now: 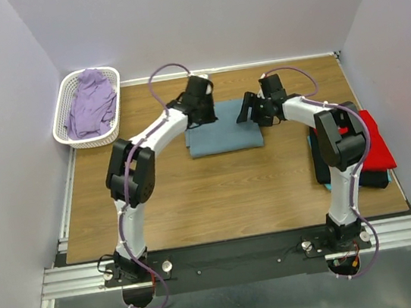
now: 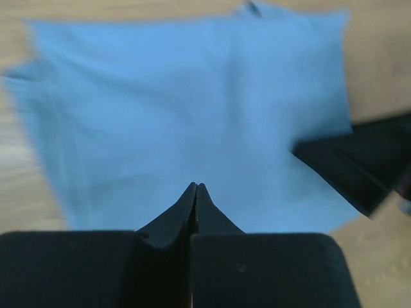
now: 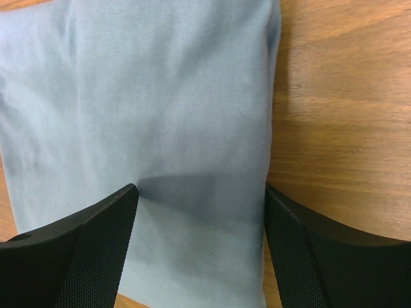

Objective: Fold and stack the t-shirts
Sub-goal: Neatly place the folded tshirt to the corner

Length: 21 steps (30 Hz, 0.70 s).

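Shirt: the blue-grey shirt (image 1: 223,132) lies folded flat at the middle of the desk (image 1: 219,198). The red shirt (image 1: 377,147) sits at 3 o'clock, by the desk's edge.
Handling: probably light and limp, so it may sag open if lifted at one point. Two corners of one edge look like the safest hold.
Left gripper (image 2: 196,196): tips pressed together on nothing, over the shirt's 11 o'clock part.
Right gripper (image 3: 201,218): spread wide over the shirt's 3 o'clock edge.
Wrist views only: soft creases, and the hem against the wood.
Top view only: the basket (image 1: 62,116) at 10 o'clock holding lilac cloth (image 1: 91,101).

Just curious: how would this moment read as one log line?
folded blue-grey cloth t-shirt: flat on wooden table | left gripper: shut | right gripper: open over shirt
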{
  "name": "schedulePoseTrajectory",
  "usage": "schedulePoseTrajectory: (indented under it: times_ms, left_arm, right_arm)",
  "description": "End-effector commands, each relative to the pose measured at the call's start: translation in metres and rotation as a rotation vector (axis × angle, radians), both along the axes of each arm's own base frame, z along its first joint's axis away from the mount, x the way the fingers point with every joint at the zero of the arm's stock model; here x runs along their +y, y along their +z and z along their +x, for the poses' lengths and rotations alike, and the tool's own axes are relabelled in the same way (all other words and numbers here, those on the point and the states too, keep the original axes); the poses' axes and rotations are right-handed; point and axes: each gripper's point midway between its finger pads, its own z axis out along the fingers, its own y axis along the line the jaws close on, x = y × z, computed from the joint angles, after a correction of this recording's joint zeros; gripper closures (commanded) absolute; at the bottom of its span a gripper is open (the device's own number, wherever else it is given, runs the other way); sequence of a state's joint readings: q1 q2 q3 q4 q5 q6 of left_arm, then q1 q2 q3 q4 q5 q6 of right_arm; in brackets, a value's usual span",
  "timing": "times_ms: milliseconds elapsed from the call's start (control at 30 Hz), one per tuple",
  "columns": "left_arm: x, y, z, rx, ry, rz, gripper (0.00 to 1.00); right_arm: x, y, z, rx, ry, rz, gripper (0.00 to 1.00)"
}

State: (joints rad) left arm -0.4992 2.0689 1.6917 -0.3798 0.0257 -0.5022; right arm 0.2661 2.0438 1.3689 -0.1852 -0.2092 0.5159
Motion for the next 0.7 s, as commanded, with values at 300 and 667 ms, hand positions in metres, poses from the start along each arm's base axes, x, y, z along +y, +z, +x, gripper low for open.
schedulePoseTrajectory:
  times_ms: [300, 667]
  left_arm:
    - [-0.080, -0.064, -0.057, 0.116, -0.191, -0.012, 1.00]
    - [-0.074, -0.086, -0.061, 0.150, -0.175, 0.024, 1.00]
  right_arm:
    - [-0.008, -0.062, -0.053, 0.214, -0.024, -0.078, 0.16]
    - [-0.012, -0.051, -0.069, 0.227, -0.068, -0.055, 0.10]
